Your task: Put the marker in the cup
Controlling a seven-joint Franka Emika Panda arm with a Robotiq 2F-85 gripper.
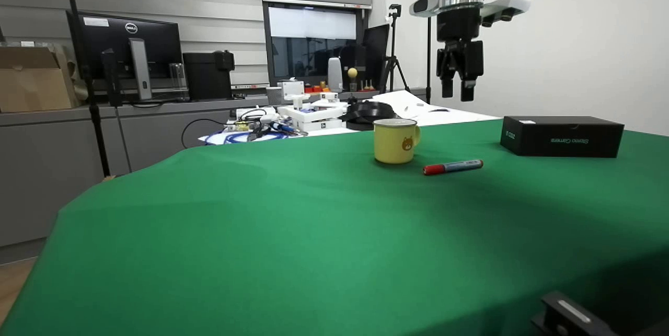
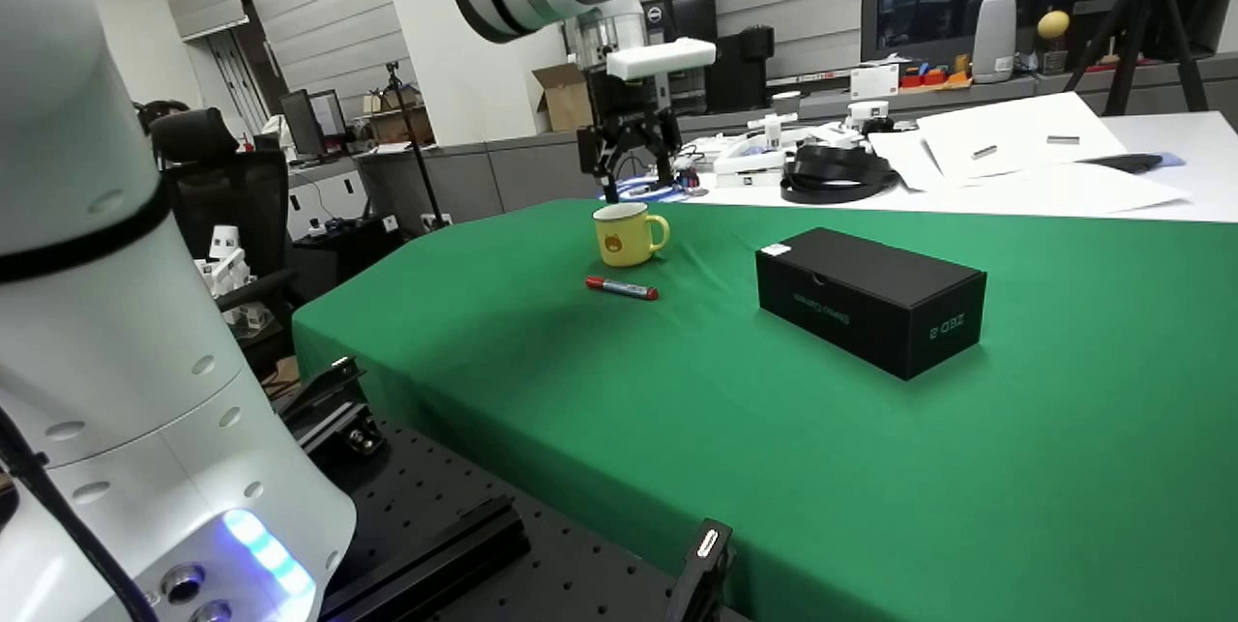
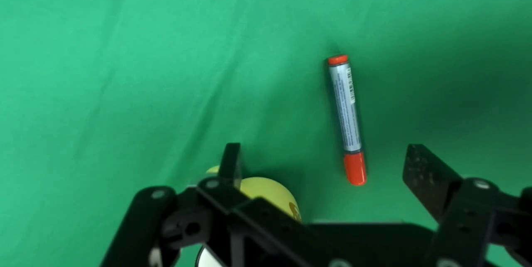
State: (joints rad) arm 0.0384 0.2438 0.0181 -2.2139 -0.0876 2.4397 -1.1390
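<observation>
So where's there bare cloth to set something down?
In an exterior view, a wide bare patch of green cloth fills the foreground, bordered behind by the yellow mug and the marker. A smaller one lies between the marker and the black box. It is crowded around the mug: the marker lies close beside it, and the open hand hangs above.

in an exterior view, the gripper (image 1: 458, 91) hangs at upper right, jaws parted, above a green cloth (image 1: 235, 252) that spreads across the lower frame. right of centre the yellow mug (image 1: 389, 143) stands upright, the red marker (image 1: 453, 167) lying near it, lower and further right, and a black box (image 1: 564, 138) sits near the right edge. a monitor (image 1: 112, 46) and a cardboard box (image 1: 32, 85) stand at upper left.
</observation>
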